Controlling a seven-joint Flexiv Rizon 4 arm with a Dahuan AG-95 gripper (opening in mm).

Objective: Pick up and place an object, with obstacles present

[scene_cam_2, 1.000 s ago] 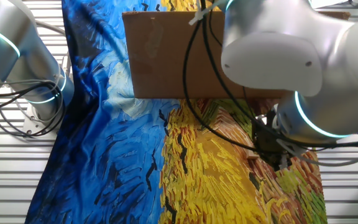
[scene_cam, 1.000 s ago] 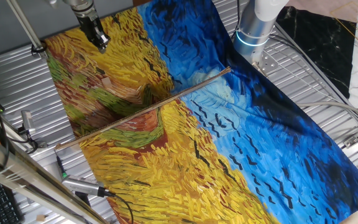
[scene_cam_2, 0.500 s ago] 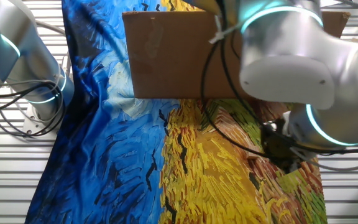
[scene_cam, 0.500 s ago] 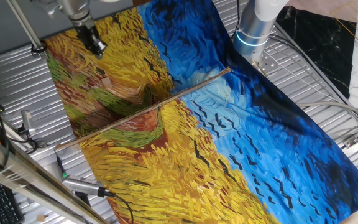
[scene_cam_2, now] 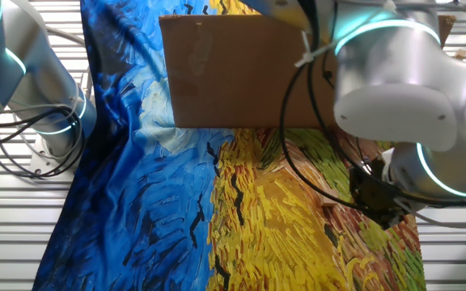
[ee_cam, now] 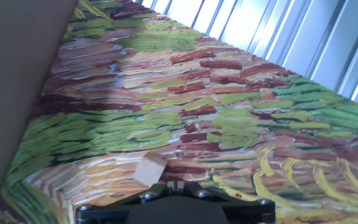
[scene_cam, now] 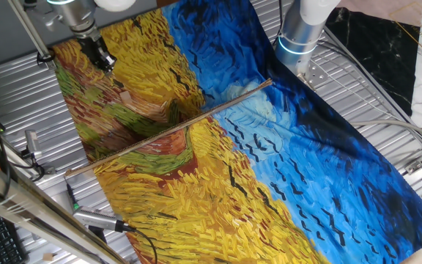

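The object, a tiny pale tan cube (ee_cam: 149,169), lies on the painted cloth (ee_cam: 241,124) just beyond my fingertips and slightly left of them. It is a small tan speck (scene_cam: 125,94) on the yellow-brown part of the cloth. My gripper (ee_cam: 175,186) is shut with nothing between its fingers. It hangs up and left of the cube (scene_cam: 105,63), near the cloth's far left corner, and low over the cloth's right edge (scene_cam_2: 388,217). The obstacle is a brown cardboard panel (scene_cam_2: 241,73) standing upright across the cloth. It is edge-on as a thin brown line (scene_cam: 168,128).
The panel fills the left side of the hand view (ee_cam: 17,74). A second white arm base (scene_cam: 302,29) stands at the cloth's far edge. Grey metal rods (scene_cam: 28,37) and pen-like tools (scene_cam: 97,218) lie to the left. Ribbed metal table (scene_cam: 372,110) surrounds the cloth.
My gripper has moved away from the cube toward the cloth's edge: leftward in one fixed view, rightward in the other. The cube and the panel have stayed put.
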